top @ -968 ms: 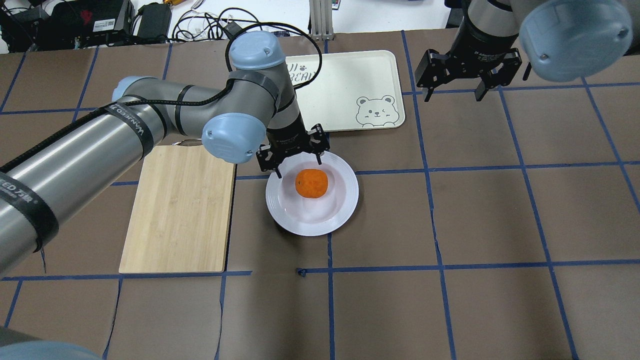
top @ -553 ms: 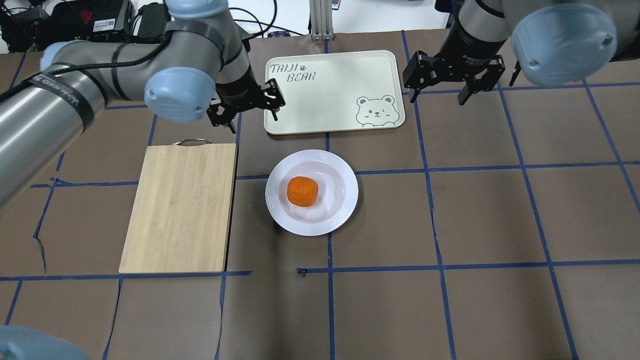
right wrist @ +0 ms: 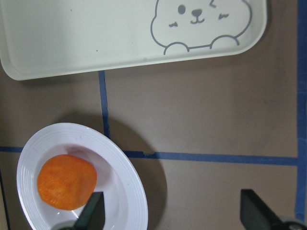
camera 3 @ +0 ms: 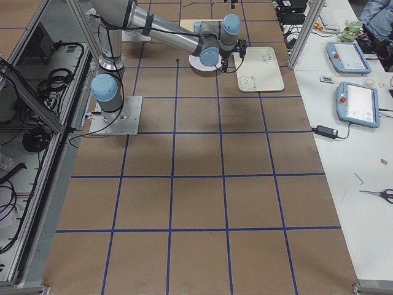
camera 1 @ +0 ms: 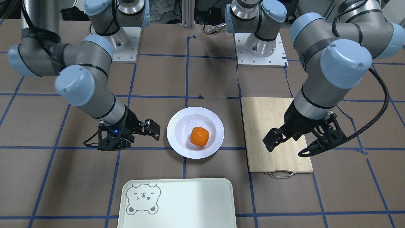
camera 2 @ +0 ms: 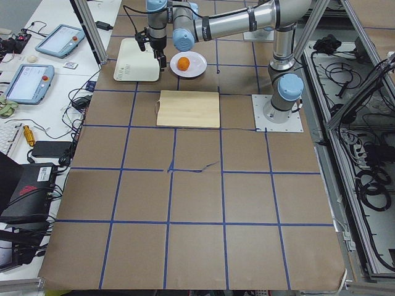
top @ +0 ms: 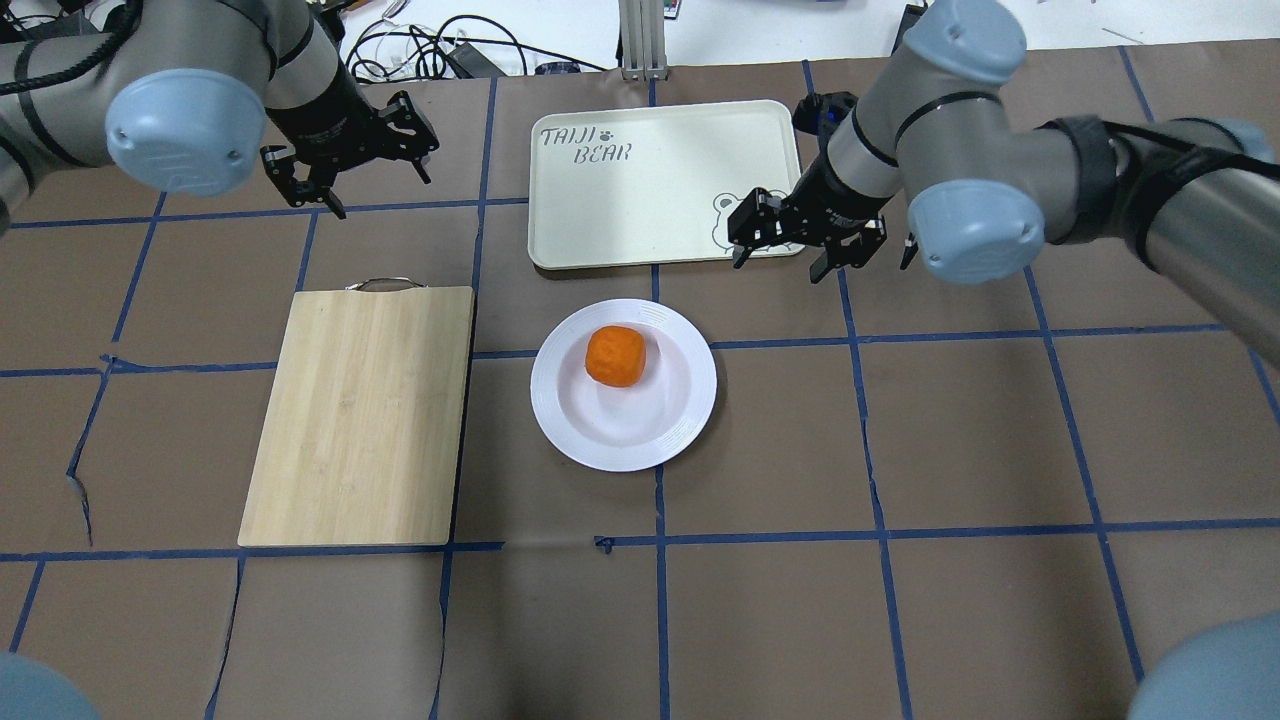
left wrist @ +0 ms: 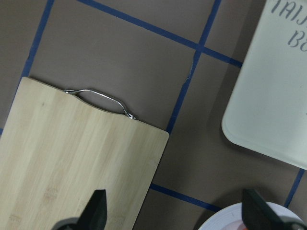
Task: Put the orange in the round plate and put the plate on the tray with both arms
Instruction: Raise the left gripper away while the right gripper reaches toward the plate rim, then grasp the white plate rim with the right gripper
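Observation:
The orange [top: 615,356] [camera 1: 199,136] [right wrist: 67,182] lies in the round plate [top: 640,430] [camera 1: 180,139] [right wrist: 122,167], a little off its centre towards the tray. The pale tray [top: 660,200] [camera 1: 190,202] [right wrist: 96,38] lies just beyond the plate, with nothing on it. My left gripper [top: 380,193] [camera 1: 289,148] [left wrist: 175,215] hangs open and holds nothing, off to the left near the cutting board's handle end. My right gripper [top: 778,268] [camera 1: 153,129] [right wrist: 175,213] is open and holds nothing, between the tray's bear corner and the plate's right side.
A bamboo cutting board [top: 360,415] [camera 1: 275,133] [left wrist: 72,167] with a metal handle lies left of the plate. Blue tape lines cross the brown table cover. Cables and electronics sit past the table's far edge [top: 420,50].
My left gripper has drawn back from the plate, up and to the far left. My right gripper has moved down towards the plate's right side. The orange has shifted slightly inside the plate.

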`<move>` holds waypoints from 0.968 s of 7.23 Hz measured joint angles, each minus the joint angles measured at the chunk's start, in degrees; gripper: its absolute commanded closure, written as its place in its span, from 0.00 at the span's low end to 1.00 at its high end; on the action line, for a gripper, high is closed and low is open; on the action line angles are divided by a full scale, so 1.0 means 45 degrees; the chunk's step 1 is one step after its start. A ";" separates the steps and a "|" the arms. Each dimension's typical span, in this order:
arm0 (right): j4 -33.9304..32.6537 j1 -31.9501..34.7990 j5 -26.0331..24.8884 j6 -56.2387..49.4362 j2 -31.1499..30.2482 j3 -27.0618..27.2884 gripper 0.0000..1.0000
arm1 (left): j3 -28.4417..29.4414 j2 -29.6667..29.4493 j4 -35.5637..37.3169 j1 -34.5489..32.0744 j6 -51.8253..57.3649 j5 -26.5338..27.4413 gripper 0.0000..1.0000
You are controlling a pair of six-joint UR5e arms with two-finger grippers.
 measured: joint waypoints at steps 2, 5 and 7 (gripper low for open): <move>-0.2185 0.0948 0.0008 0.1568 0.0463 0.1048 0.00 | -0.0084 0.0484 -0.0083 0.0150 0.0065 0.0092 0.00; -0.3887 0.1375 0.0008 0.2181 0.0807 0.2310 0.00 | -0.0215 0.1230 -0.0248 0.0076 0.1305 0.0467 0.00; -0.4866 0.1581 0.0010 0.2211 0.1065 0.2750 0.05 | -0.0523 0.1584 -0.0274 0.0000 0.1750 0.0492 0.00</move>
